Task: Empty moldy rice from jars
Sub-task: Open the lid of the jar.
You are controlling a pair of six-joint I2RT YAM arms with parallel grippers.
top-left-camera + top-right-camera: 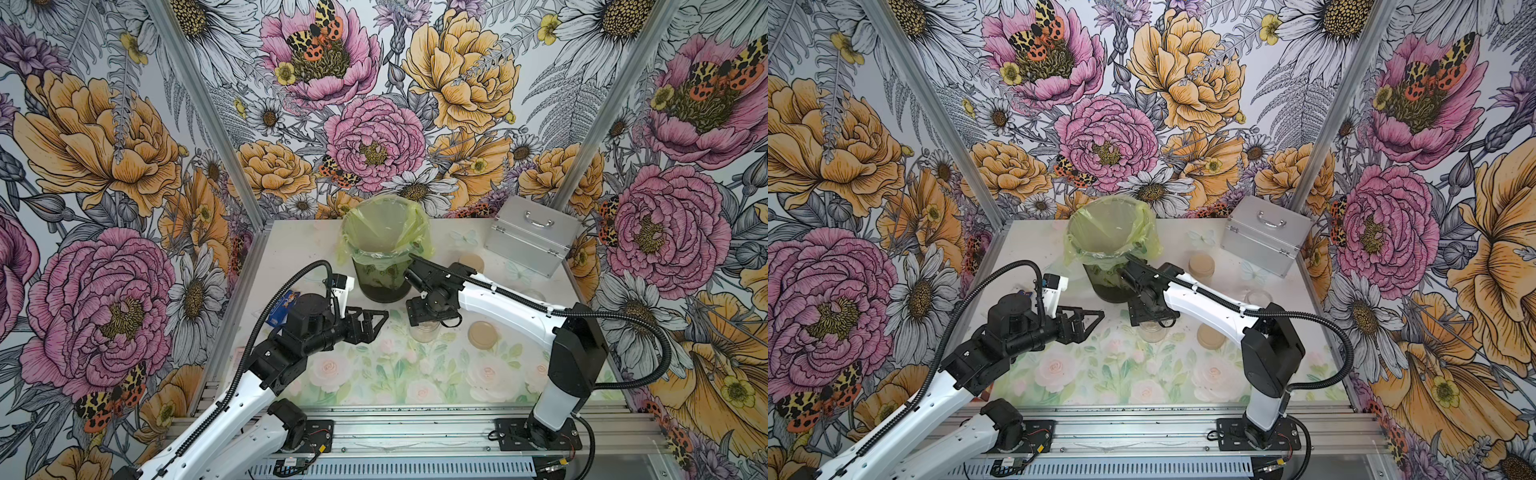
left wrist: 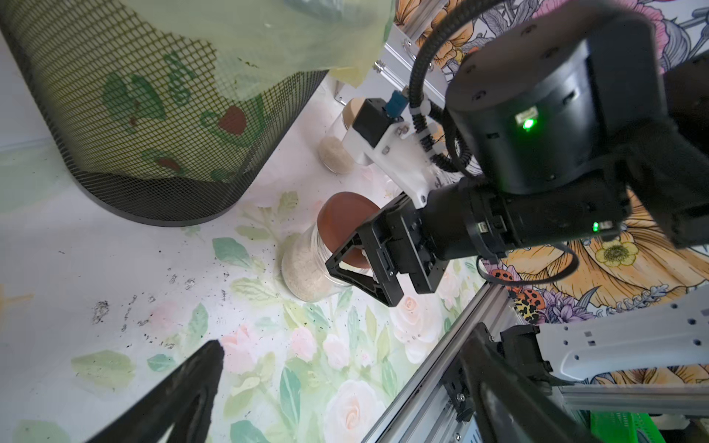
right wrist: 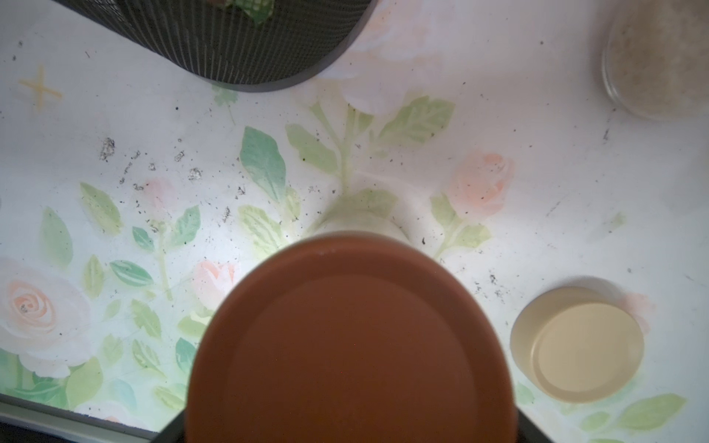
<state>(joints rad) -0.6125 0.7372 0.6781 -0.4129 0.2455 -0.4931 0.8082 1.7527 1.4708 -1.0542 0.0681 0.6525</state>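
Note:
A clear jar [image 2: 307,268] of pale moldy rice [image 2: 303,274] stands on the flowered table in front of the bin. My right gripper [image 2: 353,245] points down over it and is shut on its reddish-brown lid [image 3: 351,345], with the fingers against both sides. In both top views the wrist hides this jar's [image 1: 424,330] top. My left gripper [image 2: 345,341] hovers open and empty to the jar's left [image 1: 370,322]. A second jar [image 1: 471,262] with a beige lid holds rice [image 2: 335,155] near the case. A lidless clear jar [image 1: 1258,297] stands by the table's right edge.
A dark mesh bin [image 1: 384,282] lined with a yellow-green bag [image 1: 384,224] stands at the back centre, close behind both grippers. A loose beige lid [image 1: 482,334] lies right of the held jar. A silver case [image 1: 532,235] sits back right. Dark specks dot the table [image 3: 153,172].

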